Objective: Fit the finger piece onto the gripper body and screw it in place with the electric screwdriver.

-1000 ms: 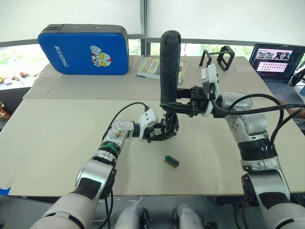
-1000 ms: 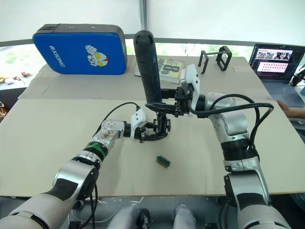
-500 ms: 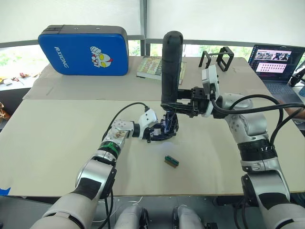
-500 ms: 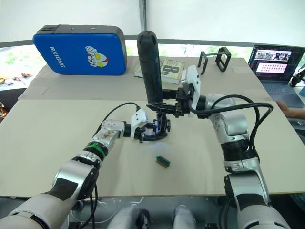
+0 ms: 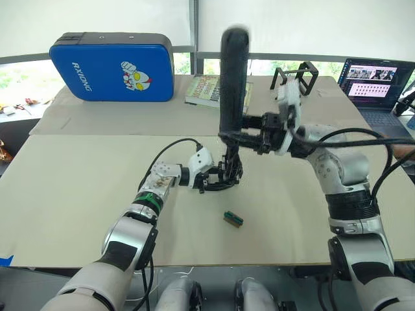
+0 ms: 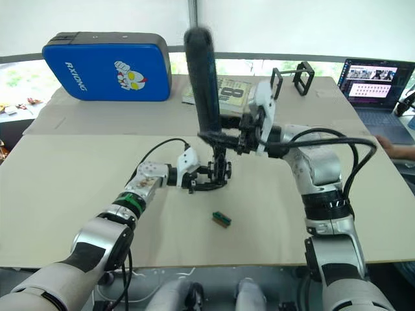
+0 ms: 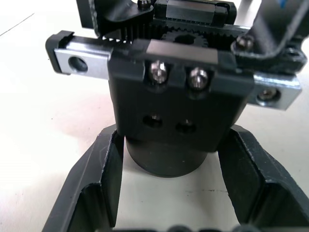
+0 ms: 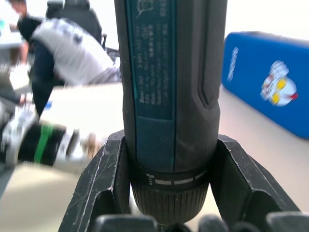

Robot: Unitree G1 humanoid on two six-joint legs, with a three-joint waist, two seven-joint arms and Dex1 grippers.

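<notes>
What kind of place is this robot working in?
Probably a lab or office workspace: a table by windows, an open laptop at its far right corner, and a person seated in a chair beyond it.

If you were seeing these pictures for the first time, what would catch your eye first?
The tall black electric screwdriver stands upright at mid-table, clamped in the right gripper, its tip down on the gripper body, which the left gripper holds. Behind, a bright blue case stands at the far left, and a small green-and-brown block lies nearer.

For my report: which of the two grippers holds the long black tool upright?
The right gripper: it clamps the electric screwdriver. The left gripper holds the small gripper body.
</notes>
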